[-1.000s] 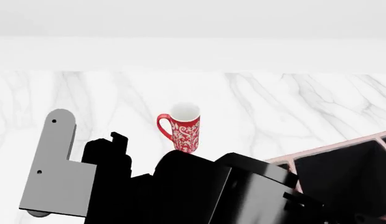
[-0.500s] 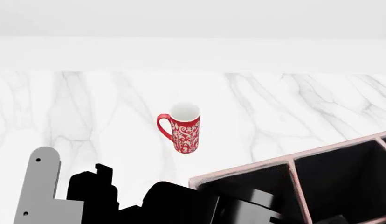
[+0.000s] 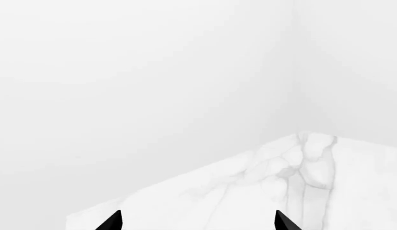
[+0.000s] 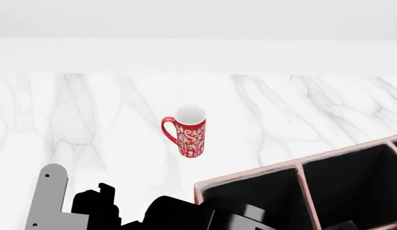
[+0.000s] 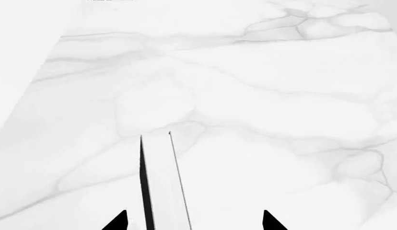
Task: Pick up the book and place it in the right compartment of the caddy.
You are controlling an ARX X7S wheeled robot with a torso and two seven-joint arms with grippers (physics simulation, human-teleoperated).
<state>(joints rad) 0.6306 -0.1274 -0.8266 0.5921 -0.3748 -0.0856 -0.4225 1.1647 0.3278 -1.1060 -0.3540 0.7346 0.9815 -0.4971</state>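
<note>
In the right wrist view the book [image 5: 161, 191] shows edge-on, a white strip of page edges with a black cover along one side. It reaches away over the marble top between the tips of my right gripper [image 5: 193, 223]. Both tips stand clear of the book, so the gripper is open. My left gripper [image 3: 197, 223] is open and empty, facing a bare table corner and white walls. The caddy [image 4: 250, 175], black inside with a pale pink rim, sits at the lower right of the head view, its right end cut off. I cannot pick out the book in the head view.
A red patterned mug [image 4: 189, 130] stands upright on the marble table [image 4: 89, 110], beyond the caddy's left corner. My arms show as black shapes [image 4: 179, 213] and a grey link [image 4: 48, 201] along the bottom edge. A white wall runs behind the table.
In the head view both arms have dropped toward the bottom edge, uncovering the caddy's left compartment and rim. The mug and the caddy have not moved.
</note>
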